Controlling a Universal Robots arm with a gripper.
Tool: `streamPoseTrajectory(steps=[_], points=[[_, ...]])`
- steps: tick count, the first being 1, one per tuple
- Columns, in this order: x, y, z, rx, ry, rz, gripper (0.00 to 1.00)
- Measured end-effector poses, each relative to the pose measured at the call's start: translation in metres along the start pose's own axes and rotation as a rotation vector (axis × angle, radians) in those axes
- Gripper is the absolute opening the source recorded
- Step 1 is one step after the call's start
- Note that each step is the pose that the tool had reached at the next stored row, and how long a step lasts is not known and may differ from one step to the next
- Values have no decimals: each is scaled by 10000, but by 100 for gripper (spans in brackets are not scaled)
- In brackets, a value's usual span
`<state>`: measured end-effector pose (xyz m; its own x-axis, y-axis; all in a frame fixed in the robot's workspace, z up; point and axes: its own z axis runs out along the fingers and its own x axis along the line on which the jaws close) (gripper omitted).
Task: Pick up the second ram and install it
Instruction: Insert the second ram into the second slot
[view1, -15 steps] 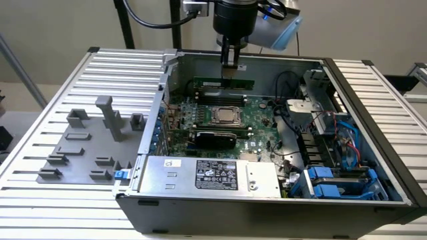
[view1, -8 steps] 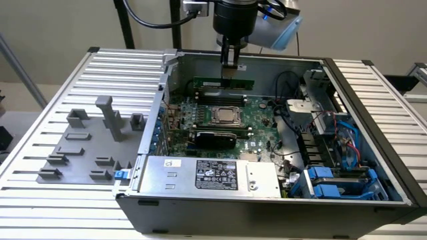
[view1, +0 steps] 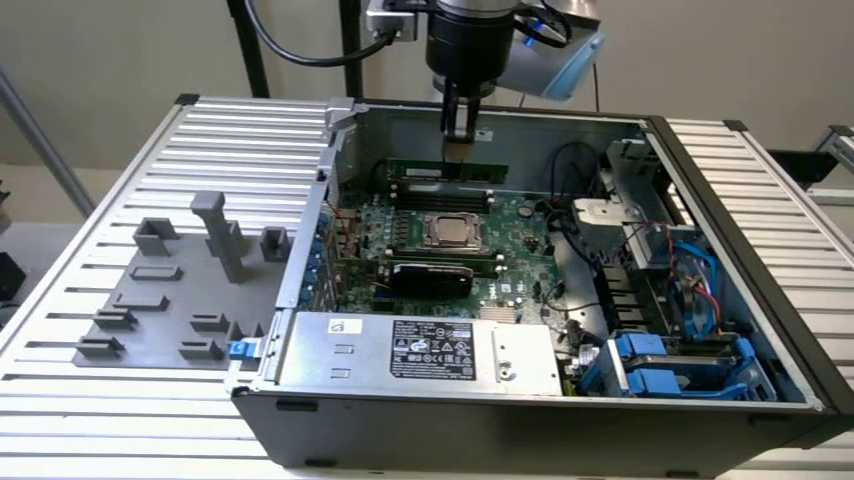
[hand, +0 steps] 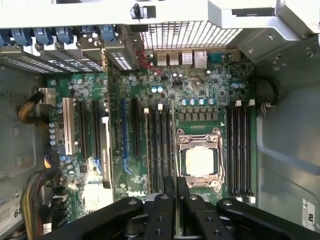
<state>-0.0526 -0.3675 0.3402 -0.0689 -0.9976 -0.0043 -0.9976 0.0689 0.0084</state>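
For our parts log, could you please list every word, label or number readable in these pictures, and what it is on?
"DELL": printed on the motherboard.
"6", then cut off: white label by the cables.
Power supply label, exterior view: too small to read.
White sticker on the case wall: blurred.
The second ram: no legible print.

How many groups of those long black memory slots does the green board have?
2: one bank beside the CPU socket, the second bank on its opposite side; the tool covers one end.
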Motion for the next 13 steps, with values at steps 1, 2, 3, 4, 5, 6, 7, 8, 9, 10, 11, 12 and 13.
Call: streamPoseTrajectory(steps=[1, 2, 3, 4, 5, 6, 7, 8, 9, 10, 11, 12, 13], points=[[0, 0, 20, 2, 0, 1, 0], [0, 0, 38, 2, 0, 1, 0], [0, -1, 54, 1, 2, 1, 0], [0, -3, 72, 2, 2, 2, 0], [0, -10, 92, 2, 1, 2, 0], [-1, -20, 110, 2, 0, 2, 0], [-2, -32, 128, 2, 1, 2, 0], [-2, -44, 146, 1, 2, 1, 0], [-3, -58, 164, 1, 2, 1, 0], [-1, -70, 182, 2, 1, 1, 0], [1, -81, 200, 2, 0, 1, 0], [4, -88, 218, 2, 0, 1, 0], [9, -93, 236, 1, 1, 1, 0]])
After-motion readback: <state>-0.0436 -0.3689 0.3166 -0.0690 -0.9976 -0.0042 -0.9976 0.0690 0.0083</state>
